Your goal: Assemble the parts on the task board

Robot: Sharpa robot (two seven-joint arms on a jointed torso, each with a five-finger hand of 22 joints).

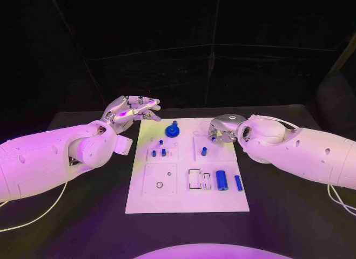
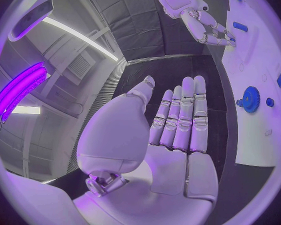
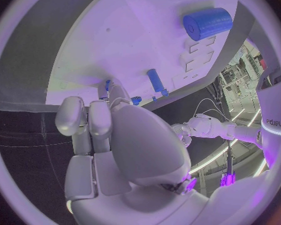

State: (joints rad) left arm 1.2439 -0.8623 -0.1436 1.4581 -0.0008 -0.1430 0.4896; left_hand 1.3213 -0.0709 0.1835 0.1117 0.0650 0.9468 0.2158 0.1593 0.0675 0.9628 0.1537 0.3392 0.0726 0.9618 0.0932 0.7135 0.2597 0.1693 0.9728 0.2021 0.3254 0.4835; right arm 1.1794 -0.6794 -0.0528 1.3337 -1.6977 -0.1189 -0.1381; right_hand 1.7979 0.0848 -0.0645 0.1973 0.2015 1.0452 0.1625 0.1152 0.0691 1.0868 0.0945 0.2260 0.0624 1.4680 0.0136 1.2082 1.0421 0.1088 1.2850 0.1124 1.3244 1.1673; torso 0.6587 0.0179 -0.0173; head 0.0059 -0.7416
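The white task board (image 1: pixel 186 186) lies in the middle of the table. A blue gear (image 1: pixel 172 130) sits near its far edge, also in the left wrist view (image 2: pixel 248 99). Small blue pegs (image 1: pixel 158 152) stand left of centre and another blue peg (image 1: pixel 204 151) right of centre. A thick blue cylinder (image 1: pixel 221 179) and a thin blue rod (image 1: pixel 239 183) lie at the near right. My right hand (image 1: pixel 223 129) hovers over the far right of the board with its fingers curled down, pinching a small blue part (image 3: pixel 107 84) that is mostly hidden. My left hand (image 1: pixel 131 110) is raised off the board's far left corner, its palm (image 2: pixel 178 135) flat and holding nothing.
Rectangular cut-outs (image 1: pixel 198 179) and a round hole (image 1: pixel 160 184) mark the board's near half. Black table (image 1: pixel 287 216) surrounds the board on all sides. A dark backdrop stands behind the table.
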